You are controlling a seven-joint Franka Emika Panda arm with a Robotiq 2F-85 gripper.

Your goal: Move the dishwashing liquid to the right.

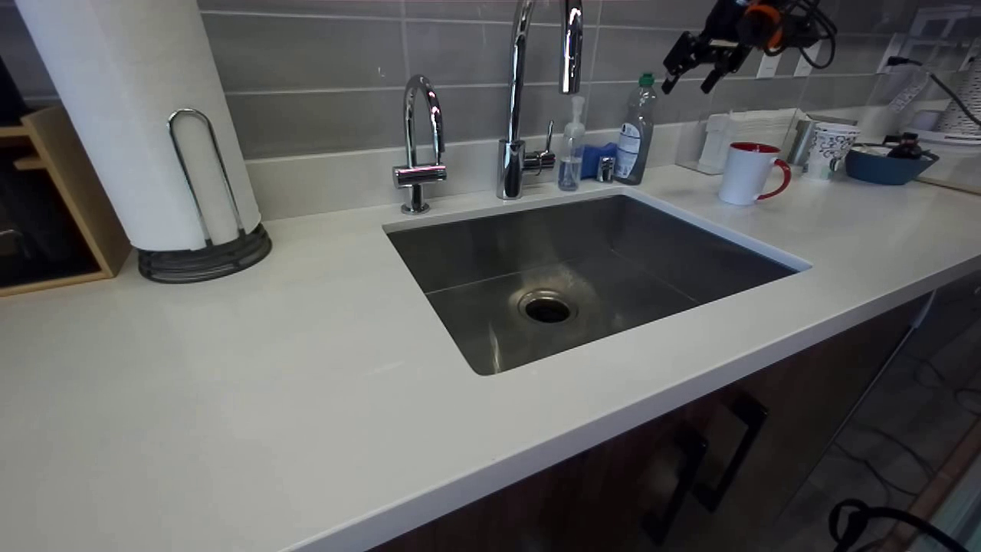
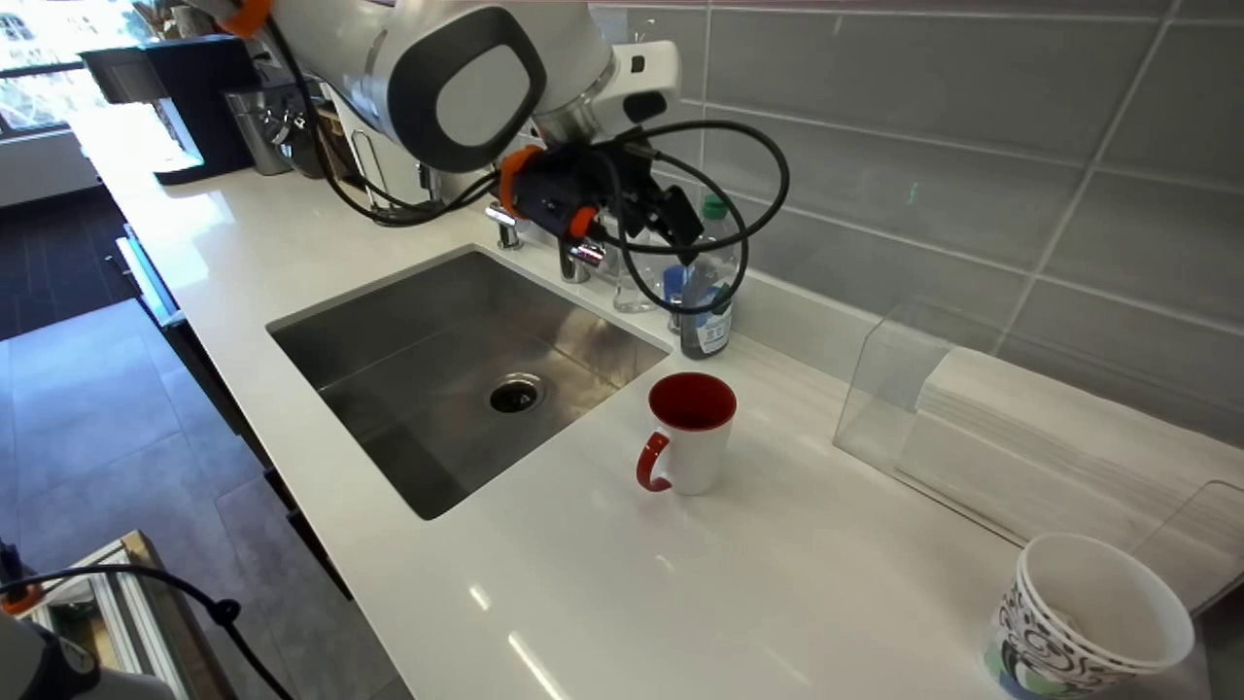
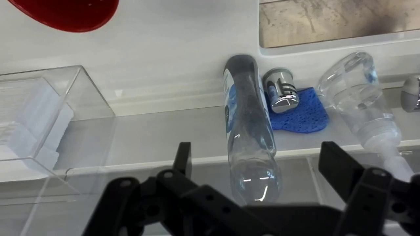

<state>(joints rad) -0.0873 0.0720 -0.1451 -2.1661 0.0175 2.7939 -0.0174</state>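
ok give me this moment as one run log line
gripper: open, holding nothing | dishwashing liquid: upright on counter by sink corner, not grasped | white mug: upright on counter, red handle

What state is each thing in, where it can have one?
Gripper: open, holding nothing
Dishwashing liquid: upright, green cap on, partly full
White mug: upright
Soap dispenser: upright, partly filled
Tall faucet: not running
Small faucet: not running
Sink drain: uncovered
Blue sponge: wetness unclear
Paper-towel roll: upright
Patterned cup: upright
Napkin holder: stocked
Cabinet doors: shut
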